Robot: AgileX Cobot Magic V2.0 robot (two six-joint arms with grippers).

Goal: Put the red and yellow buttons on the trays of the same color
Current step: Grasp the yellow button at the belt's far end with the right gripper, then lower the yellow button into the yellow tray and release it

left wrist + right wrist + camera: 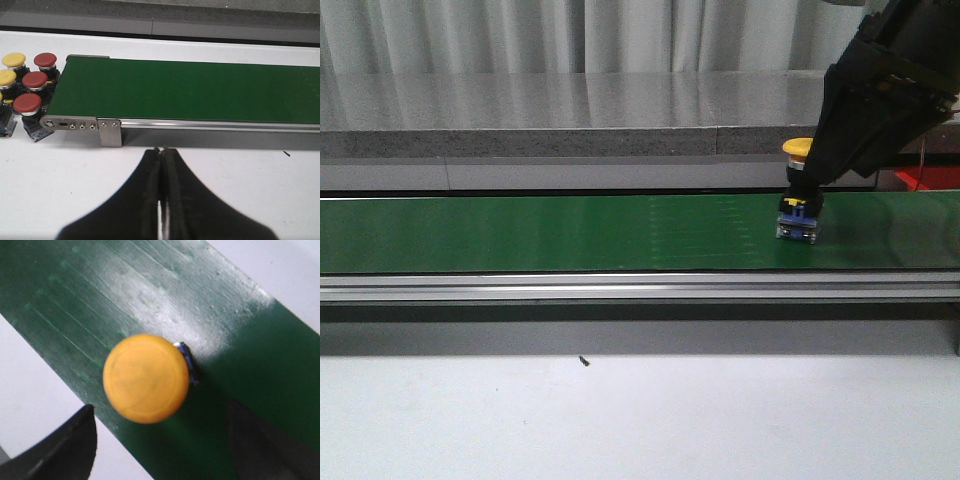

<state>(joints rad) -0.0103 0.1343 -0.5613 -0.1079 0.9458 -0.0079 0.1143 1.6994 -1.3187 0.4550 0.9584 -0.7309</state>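
Note:
A yellow button (798, 150) on a blue and black base stands upright on the green conveyor belt (570, 232), toward its right end. My right gripper (161, 412) hovers just above it, open, with one finger (70, 445) on each side of the yellow cap (146, 378) and touching nothing. My left gripper (161, 149) is shut and empty over the white table, in front of the belt's end. Beside that end sit several buttons, red ones (35, 80) and yellow ones (14, 60). A red piece (920, 180), perhaps the red tray, shows behind the right arm. The yellow tray is out of view.
The belt (190, 90) has a metal side rail (640, 285) and a bracket (110, 132) at its end. A grey ledge (570, 140) and a curtain lie behind it. White table (640, 420) stretches in front, with a small dark speck (584, 361).

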